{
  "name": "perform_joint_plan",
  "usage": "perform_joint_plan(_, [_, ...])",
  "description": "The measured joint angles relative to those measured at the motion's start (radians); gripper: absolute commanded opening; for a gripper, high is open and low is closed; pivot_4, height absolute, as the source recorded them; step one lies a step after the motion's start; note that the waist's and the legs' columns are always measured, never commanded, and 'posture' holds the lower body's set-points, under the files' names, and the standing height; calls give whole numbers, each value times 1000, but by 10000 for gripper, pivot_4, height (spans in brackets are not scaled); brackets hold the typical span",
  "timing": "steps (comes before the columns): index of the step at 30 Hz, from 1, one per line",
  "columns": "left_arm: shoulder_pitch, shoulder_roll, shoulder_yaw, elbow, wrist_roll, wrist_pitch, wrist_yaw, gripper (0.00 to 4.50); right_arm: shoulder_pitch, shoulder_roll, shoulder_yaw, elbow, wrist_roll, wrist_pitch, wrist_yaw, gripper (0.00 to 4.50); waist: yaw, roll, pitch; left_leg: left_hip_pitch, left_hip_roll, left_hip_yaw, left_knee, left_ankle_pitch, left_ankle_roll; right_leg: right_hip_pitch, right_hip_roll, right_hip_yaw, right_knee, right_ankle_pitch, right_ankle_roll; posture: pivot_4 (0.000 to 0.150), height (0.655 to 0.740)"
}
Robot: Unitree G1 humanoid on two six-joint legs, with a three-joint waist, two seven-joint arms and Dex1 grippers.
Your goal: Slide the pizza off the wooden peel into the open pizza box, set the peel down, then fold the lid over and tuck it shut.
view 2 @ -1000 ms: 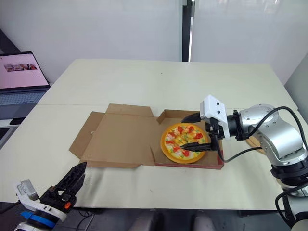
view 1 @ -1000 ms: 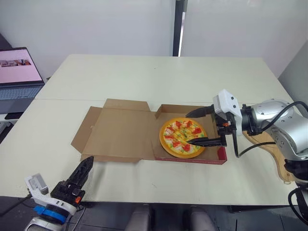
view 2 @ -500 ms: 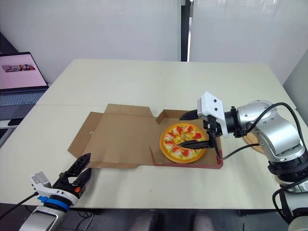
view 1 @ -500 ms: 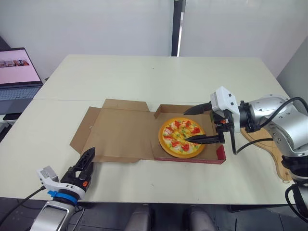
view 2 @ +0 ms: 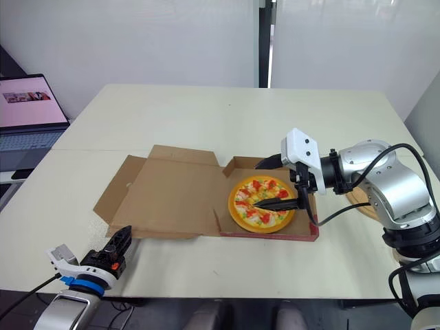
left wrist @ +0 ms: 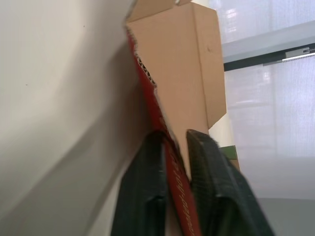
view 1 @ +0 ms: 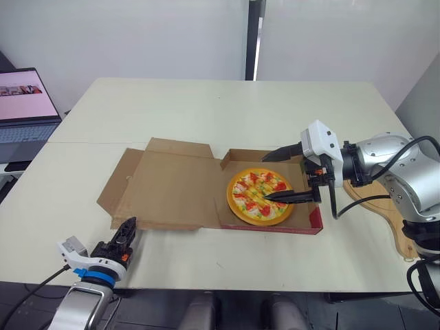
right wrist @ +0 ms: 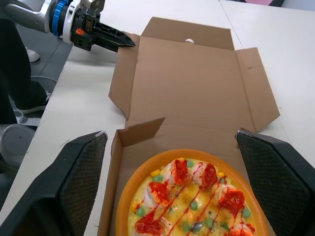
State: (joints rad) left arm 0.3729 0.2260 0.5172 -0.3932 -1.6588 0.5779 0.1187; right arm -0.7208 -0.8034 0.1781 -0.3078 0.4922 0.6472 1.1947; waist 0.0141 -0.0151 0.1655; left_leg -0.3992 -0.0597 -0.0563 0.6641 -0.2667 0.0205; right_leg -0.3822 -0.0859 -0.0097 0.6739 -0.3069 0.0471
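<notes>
The pizza (view 1: 261,196) lies in the base of the open cardboard pizza box (view 1: 269,228). The lid (view 1: 172,185) lies spread flat to the left of it. My right gripper (view 1: 285,177) hovers open over the pizza's right half, one finger at the box's back wall and one above the toppings. At the table's front left, my left gripper (view 1: 128,229) is shut on the lid's near-left corner flap; the left wrist view shows the card edge (left wrist: 182,59) pinched between both fingers (left wrist: 142,196). The wooden peel (view 1: 388,214) lies on the table right of the box, partly under my right arm.
An open laptop (view 1: 24,103) stands off the table's left edge. The table (view 1: 227,110) stretches bare behind the box. In the right wrist view my left gripper (right wrist: 125,43) meets the lid's corner.
My left gripper has come up to the lid's near-left corner and shut on its flap, and that side of the lid has shifted a little. The right gripper has barely moved.
</notes>
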Motion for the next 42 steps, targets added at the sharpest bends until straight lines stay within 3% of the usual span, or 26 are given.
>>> perform_joint_plan(12, [-4,78,0,-105,22,-12,1,192,0,20,0,0,-3,1,-32,45000,0,0,0,0,0,0,0,0,0,0,0,0,0,0,0,1500,7281])
perform_joint_plan(22, [-177,288,-3,-187,-39,3,-6,192,-1,42,-2,42,-42,-3,-119,45000,1,0,0,0,0,0,-1,1,-2,-2,0,1,0,0,0,1500,7281])
perform_joint_plan(29, [-329,455,-61,-207,-55,64,-88,192,-6,77,-20,76,-100,-7,-232,45000,-2,0,0,-1,-1,0,-2,2,-3,-2,0,1,0,0,0,1500,7281])
perform_joint_plan(38, [-409,513,-146,-256,-39,94,-158,192,-10,84,-19,156,-203,-5,-346,45000,-10,0,1,-1,-1,0,-2,3,-5,-3,0,1,0,0,0,1500,7281])
perform_joint_plan(42, [-404,513,-165,-269,-23,95,-178,0,-22,65,-6,258,-303,-52,-388,35988,-10,0,1,-1,-1,1,-2,3,-5,-3,1,1,0,0,0,1500,7281])
